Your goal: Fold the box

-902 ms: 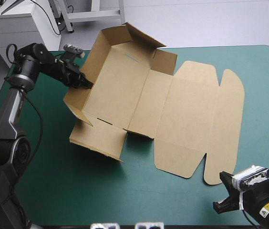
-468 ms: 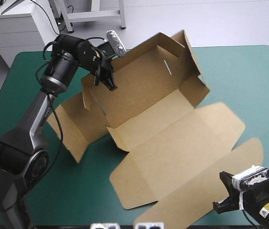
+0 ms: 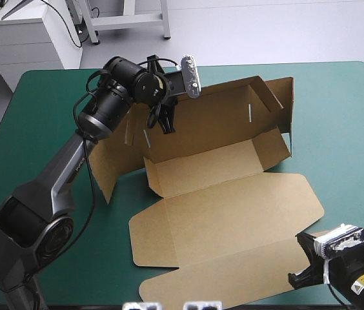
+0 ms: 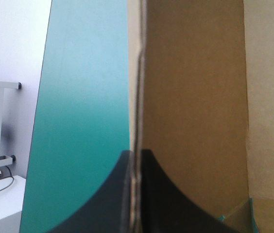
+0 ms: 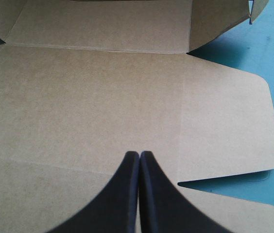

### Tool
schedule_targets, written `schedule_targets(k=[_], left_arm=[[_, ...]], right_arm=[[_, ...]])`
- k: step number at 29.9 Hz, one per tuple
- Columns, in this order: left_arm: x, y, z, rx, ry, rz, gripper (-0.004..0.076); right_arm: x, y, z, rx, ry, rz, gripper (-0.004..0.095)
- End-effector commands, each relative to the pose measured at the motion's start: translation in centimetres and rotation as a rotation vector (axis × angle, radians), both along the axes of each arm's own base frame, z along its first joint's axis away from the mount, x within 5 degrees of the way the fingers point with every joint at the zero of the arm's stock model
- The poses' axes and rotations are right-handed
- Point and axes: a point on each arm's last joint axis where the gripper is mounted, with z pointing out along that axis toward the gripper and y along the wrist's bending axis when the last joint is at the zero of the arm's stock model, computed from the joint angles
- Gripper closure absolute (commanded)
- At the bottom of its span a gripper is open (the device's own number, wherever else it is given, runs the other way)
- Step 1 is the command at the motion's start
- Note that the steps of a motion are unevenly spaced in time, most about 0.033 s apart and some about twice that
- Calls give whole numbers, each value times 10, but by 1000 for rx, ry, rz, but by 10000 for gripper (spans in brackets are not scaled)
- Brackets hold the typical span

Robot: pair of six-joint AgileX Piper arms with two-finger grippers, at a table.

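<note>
The brown cardboard box [image 3: 233, 206] lies in the middle of the teal-green tabletop [image 3: 350, 129], long axis from left edge to right edge, rear wall raised toward the far edge, lid flat toward the near edge. The black-fingered left gripper [image 3: 165, 124] pinches that wall's left end, so the box extends rightward from it. The right gripper [image 5: 139, 154], closed and empty, hangs over the lid by the near right corner.

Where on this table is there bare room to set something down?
Widest free patch: teal-green cover between the box and the table's right edge. Another lies near-left, between the left arm and the flat lid. Crowded: the middle, where the left gripper has its jaws shut on the raised wall, and the near-right corner under the right gripper.
</note>
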Motion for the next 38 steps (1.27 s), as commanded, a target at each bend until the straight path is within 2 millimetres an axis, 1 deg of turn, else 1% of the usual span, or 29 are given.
schedule_targets(k=[1,4,10,13,18,20,25,27,32,35,38], left_arm=[[-24,8,39,-76,-150,-59,733],[-31,13,34,-67,-201,-90,733],[-51,22,28,-126,-398,-129,733],[-59,26,15,-94,-439,-149,732],[-60,30,-6,-32,-437,-160,733],[-59,31,-9,-24,-446,-145,733],[-56,34,-8,8,-489,-120,733],[-57,32,-10,24,-492,-131,733],[-61,26,-26,52,-508,-181,733],[-67,19,-33,53,-541,-213,733],[-74,18,-40,63,-556,-213,733]], right_arm=[[3,0,12,34,-69,-15,928],[3,0,12,34,-69,-15,928],[3,0,12,34,-69,-15,928],[3,0,12,34,-69,-15,928],[3,0,12,34,-69,-15,928],[3,0,12,34,-69,-15,928],[4,0,14,41,-88,-21,928],[5,0,16,59,-107,-25,928],[5,2,18,105,-112,-22,928],[5,2,18,110,-109,-24,926],[5,2,18,111,-109,-25,926]])
